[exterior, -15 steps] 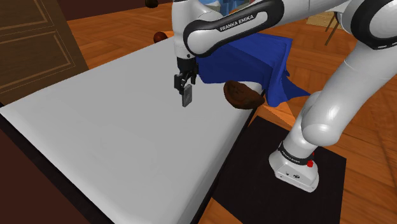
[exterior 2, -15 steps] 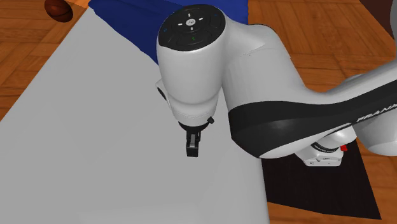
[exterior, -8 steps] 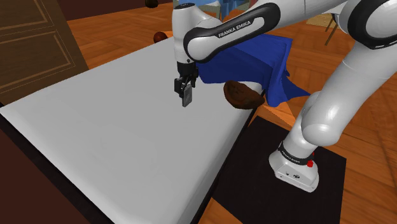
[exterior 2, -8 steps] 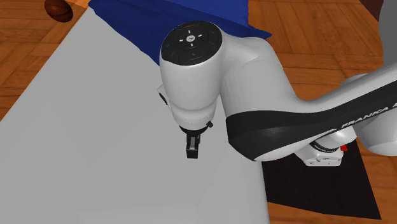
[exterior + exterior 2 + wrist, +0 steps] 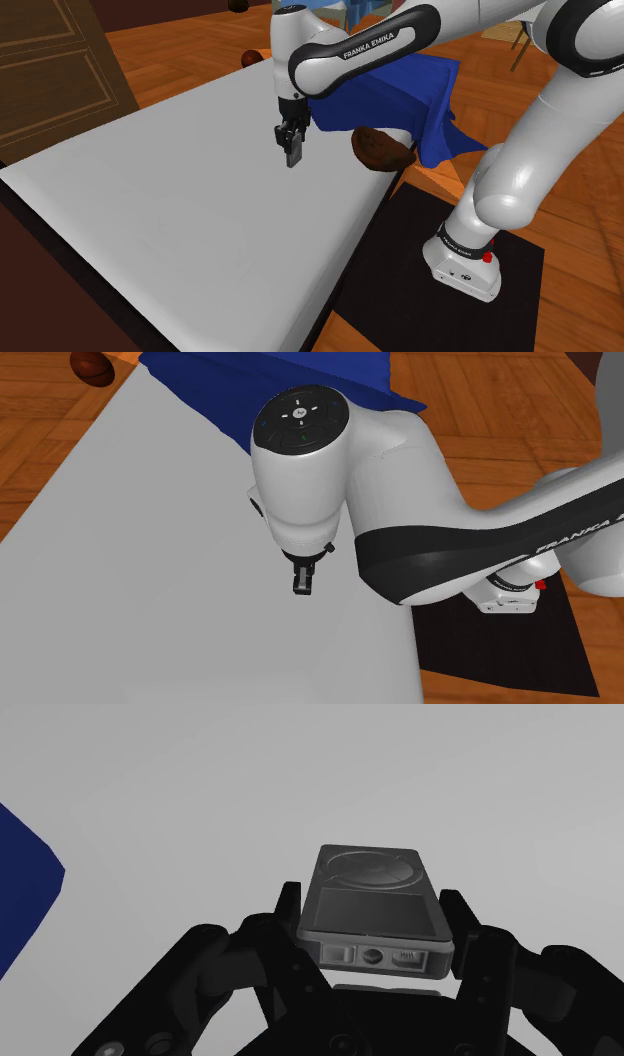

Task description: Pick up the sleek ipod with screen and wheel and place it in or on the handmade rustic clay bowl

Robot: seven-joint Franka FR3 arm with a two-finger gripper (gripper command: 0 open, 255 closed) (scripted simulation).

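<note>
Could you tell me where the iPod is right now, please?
The dark iPod is clasped in the pincer over the grey table, to the left of the brown bowl in the shoulder view.

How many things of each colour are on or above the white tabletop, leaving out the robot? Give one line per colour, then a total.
Dark grey: 1, the iPod, clasped in the gripper above the tabletop
Brown: 1, the bowl at the table's edge
Blue: 1, the cloth draped over the table's end
Total: 3
</note>
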